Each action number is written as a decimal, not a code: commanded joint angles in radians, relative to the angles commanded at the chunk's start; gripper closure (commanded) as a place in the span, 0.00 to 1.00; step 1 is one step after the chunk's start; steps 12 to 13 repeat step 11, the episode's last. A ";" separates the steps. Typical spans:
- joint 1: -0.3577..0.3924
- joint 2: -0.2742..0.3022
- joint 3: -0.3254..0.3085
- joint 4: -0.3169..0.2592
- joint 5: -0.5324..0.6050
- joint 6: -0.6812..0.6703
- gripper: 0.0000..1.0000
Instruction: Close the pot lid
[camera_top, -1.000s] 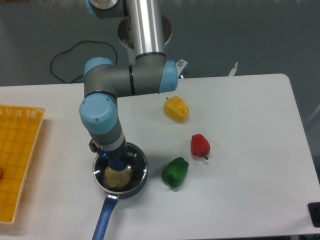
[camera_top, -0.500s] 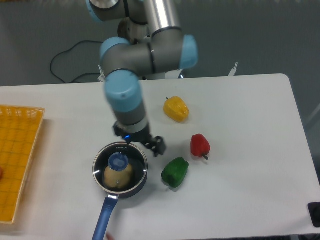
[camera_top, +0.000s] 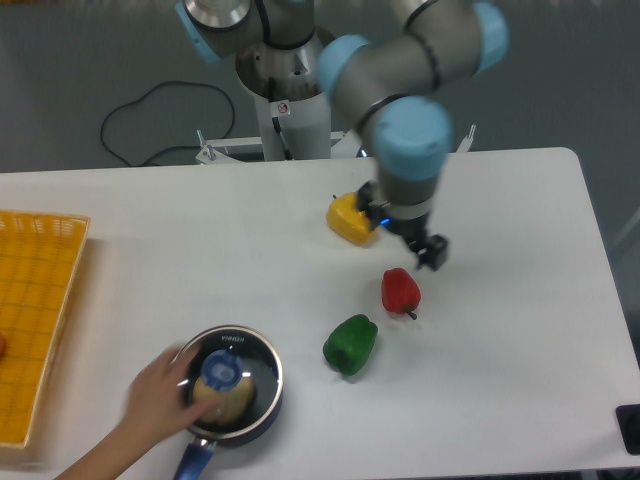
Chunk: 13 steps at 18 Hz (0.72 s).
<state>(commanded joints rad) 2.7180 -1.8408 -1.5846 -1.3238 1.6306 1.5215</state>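
Note:
The dark pot (camera_top: 262, 410) stands at the front left of the table, its blue handle (camera_top: 190, 461) pointing to the front edge. The glass lid (camera_top: 248, 358) with its blue knob (camera_top: 221, 370) lies flat on the pot, with a yellowish thing showing through the glass. A person's hand (camera_top: 155, 398) rests on the pot's left side. My gripper (camera_top: 405, 235) hangs open and empty far off to the right, between the yellow and red peppers, with both dark fingertips (camera_top: 434, 251) showing.
A yellow pepper (camera_top: 350, 218), a red pepper (camera_top: 400, 290) and a green pepper (camera_top: 350, 343) lie right of the pot. A yellow basket (camera_top: 35, 320) stands at the left edge. A black cable (camera_top: 150, 115) lies behind the table.
My gripper let go of the lid knob, rose and swung right to the peppers. A hand came in from the front and shifted the lidded pot towards the front.

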 joint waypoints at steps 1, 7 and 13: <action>0.017 -0.002 0.002 0.003 -0.003 0.028 0.00; 0.101 -0.024 0.020 0.009 -0.011 0.186 0.00; 0.117 -0.043 0.029 0.028 -0.058 0.197 0.00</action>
